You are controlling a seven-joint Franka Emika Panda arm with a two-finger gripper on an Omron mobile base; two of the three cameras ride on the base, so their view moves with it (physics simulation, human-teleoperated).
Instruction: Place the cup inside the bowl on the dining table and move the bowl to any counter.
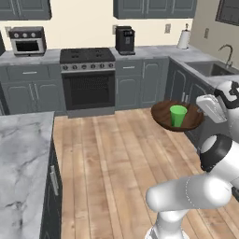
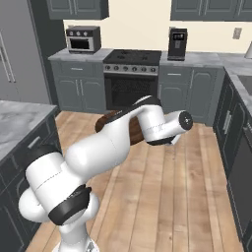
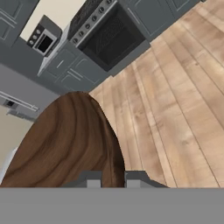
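Holding the bowl (image 1: 177, 116) up by its edge, the claw (image 3: 113, 178) seems closed on it; the cup (image 1: 178, 115) rides inside toward the counter (image 1: 196, 58)

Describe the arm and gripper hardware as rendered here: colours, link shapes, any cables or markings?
The arm has glossy white, rounded tubular links with dark, near-black bands and caps at the joints; one round dark cap with a small pale centre faces the right base view. The white hand is boxy. The gripper ends in two small dark grey, squared fingertips with lighter pads. No cables, logos or markings are visible.
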